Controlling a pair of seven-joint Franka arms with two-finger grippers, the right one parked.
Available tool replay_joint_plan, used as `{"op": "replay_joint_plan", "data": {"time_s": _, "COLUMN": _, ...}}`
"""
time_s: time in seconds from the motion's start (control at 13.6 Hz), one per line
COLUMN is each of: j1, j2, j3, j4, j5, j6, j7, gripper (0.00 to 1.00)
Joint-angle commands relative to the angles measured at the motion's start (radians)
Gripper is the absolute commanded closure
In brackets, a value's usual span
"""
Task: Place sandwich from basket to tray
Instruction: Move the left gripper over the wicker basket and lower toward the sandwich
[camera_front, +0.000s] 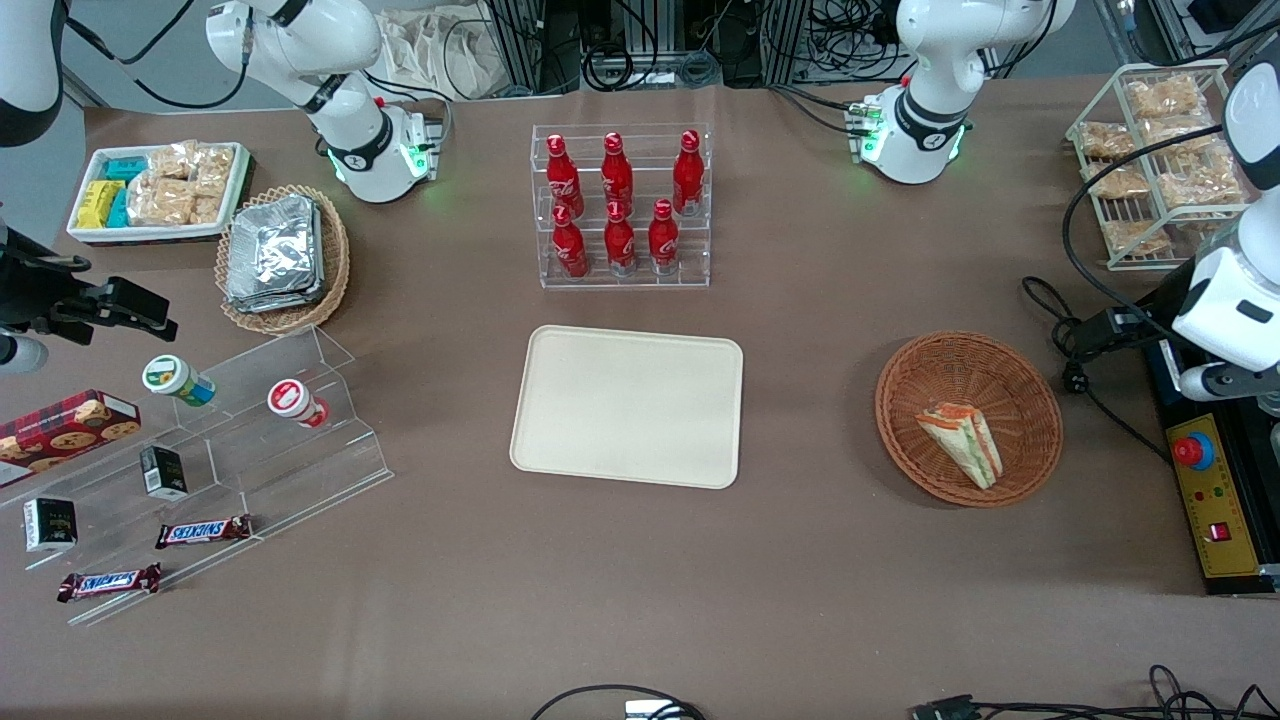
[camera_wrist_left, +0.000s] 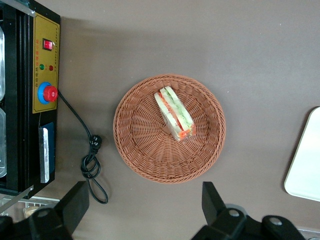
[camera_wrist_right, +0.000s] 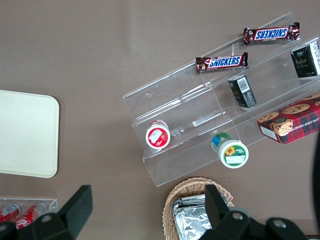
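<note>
The sandwich (camera_front: 962, 441), a wrapped triangular wedge with green, orange and red layers, lies in the round reddish-brown wicker basket (camera_front: 1030, 390) toward the working arm's end of the table. The cream-beige tray (camera_front: 628, 404) lies flat at the table's middle with nothing on it. My left gripper (camera_front: 1090, 335) hangs high above the table, a little farther from the front camera than the basket. In the left wrist view the gripper (camera_wrist_left: 144, 200) is open and holds nothing, the fingers (camera_wrist_left: 75, 200) wide apart, with the sandwich (camera_wrist_left: 174, 113) in the basket (camera_wrist_left: 140, 150) below and the tray's edge (camera_wrist_left: 306, 165) showing.
A control box with a red button (camera_front: 1192, 450) and a coiled black cable with plug (camera_front: 1075, 380) lie beside the basket. A clear rack of red bottles (camera_front: 620, 205) stands farther from the front camera than the tray. A wire rack of snack bags (camera_front: 1160, 150) stands near the working arm's base.
</note>
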Motion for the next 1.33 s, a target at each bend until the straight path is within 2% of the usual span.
{"op": "replay_joint_plan", "data": {"time_s": 0.0, "j1": -0.005, "j2": 0.016, "j3": 0.000, "j4": 0.032, "j5": 0.018, "j6": -0.014, "j7": -0.018, "gripper": 0.00}}
{"op": "replay_joint_plan", "data": {"time_s": 0.29, "j1": -0.002, "j2": 0.071, "j3": 0.000, "j4": 0.041, "j5": 0.014, "j6": -0.009, "j7": -0.073, "gripper": 0.00}}
{"op": "replay_joint_plan", "data": {"time_s": 0.37, "j1": -0.003, "j2": 0.087, "j3": 0.002, "j4": 0.034, "j5": 0.014, "j6": -0.005, "j7": -0.138, "gripper": 0.00}}
{"op": "replay_joint_plan", "data": {"time_s": 0.52, "j1": -0.005, "j2": 0.110, "j3": 0.000, "j4": -0.004, "j5": 0.017, "j6": 0.047, "j7": -0.414, "gripper": 0.00}}
{"op": "replay_joint_plan", "data": {"time_s": 0.88, "j1": -0.005, "j2": 0.183, "j3": 0.000, "j4": -0.159, "j5": -0.005, "j6": 0.257, "j7": -0.752, "gripper": 0.00}}
{"op": "replay_joint_plan", "data": {"time_s": 1.03, "j1": -0.005, "j2": 0.205, "j3": -0.002, "j4": -0.237, "j5": -0.008, "j6": 0.323, "j7": -0.794, "gripper": 0.00}}
{"op": "replay_joint_plan", "data": {"time_s": 1.25, "j1": 0.030, "j2": 0.213, "j3": 0.000, "j4": -0.316, "j5": -0.055, "j6": 0.428, "j7": -0.831, "gripper": 0.00}}
